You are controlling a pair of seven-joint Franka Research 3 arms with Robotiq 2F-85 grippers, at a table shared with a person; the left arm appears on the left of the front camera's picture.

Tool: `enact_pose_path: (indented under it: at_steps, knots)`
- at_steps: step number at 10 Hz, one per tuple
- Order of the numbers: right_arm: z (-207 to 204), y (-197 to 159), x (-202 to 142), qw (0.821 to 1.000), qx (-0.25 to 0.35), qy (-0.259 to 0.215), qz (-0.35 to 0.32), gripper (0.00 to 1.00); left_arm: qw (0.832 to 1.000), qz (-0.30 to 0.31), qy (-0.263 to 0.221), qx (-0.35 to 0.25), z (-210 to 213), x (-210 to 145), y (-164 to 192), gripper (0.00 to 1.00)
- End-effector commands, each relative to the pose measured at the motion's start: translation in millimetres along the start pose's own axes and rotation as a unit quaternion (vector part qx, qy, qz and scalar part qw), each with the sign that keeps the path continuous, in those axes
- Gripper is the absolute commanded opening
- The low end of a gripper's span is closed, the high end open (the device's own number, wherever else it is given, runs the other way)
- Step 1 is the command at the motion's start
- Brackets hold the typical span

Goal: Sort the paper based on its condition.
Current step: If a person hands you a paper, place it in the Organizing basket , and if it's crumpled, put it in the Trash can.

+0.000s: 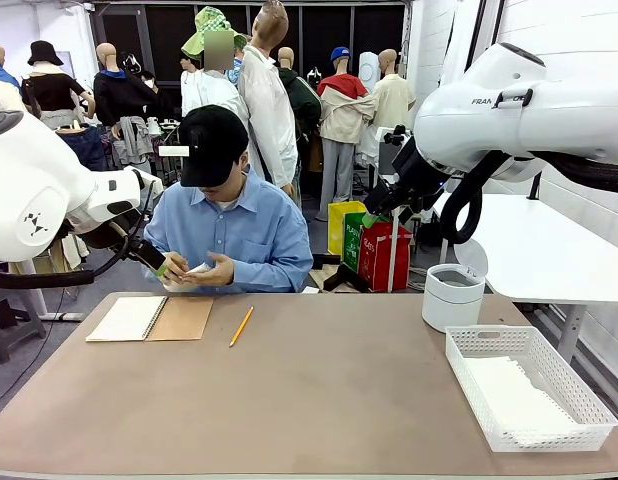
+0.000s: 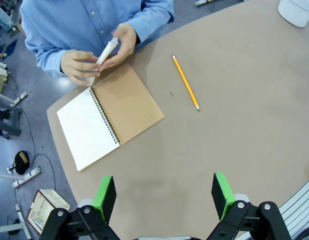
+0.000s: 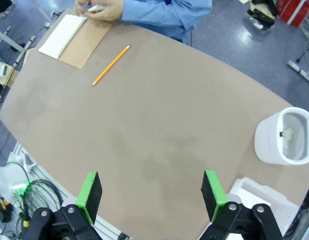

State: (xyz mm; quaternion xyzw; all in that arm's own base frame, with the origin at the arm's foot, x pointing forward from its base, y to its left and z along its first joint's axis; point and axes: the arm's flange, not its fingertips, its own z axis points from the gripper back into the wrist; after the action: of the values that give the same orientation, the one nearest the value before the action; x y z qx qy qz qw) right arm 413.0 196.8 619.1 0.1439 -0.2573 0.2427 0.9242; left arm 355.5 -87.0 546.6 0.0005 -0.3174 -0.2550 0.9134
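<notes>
Two open grippers hang above a matte brown table (image 1: 329, 400) with rounded corners; faint darker smudges mark its top in both wrist views. The left gripper (image 2: 164, 192) has its green pads spread wide with nothing between them, and the right gripper (image 3: 150, 192) stands just as wide and equally empty.

At 11 o'clock on the far edge, a person in a blue shirt holds a rolled or crumpled piece of paper (image 1: 196, 270) in both hands (image 1: 214, 272), just beyond an open spiral notebook (image 1: 149, 318) with a brown cover. A yellow pencil (image 1: 241, 326) lies loose beside the notebook, toward the middle. At 2 o'clock stands a white round bin (image 1: 453, 297); the right wrist view looks down into it. At 4 o'clock sits a white lattice basket (image 1: 544, 437) with flat white sheets (image 1: 509, 395) lying inside.

Beyond the far edge the floor is grey-blue. Red, green and yellow bags (image 1: 384, 250) stand on it at 1 o'clock, and a white side table (image 1: 549, 250) fills the space at 3 o'clock against a white wall.
</notes>
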Motion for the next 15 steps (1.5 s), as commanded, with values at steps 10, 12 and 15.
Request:
enact_pose_path:
  at_steps: [10,12,15]
  knots:
    - [0.5,0.1,-0.1,1.0,0.0,0.002,0.0,1.0,1.0,0.001,0.0,0.0,0.4,-0.1,1.3,1.0]
    - [0.5,0.1,-0.1,1.0,0.0,0.002,0.0,1.0,1.0,0.001,0.0,0.0,0.4,-0.1,1.3,1.0]
    - [0.5,0.1,-0.1,1.0,0.0,0.002,0.0,1.0,1.0,0.001,0.0,0.0,0.4,-0.1,1.3,1.0]
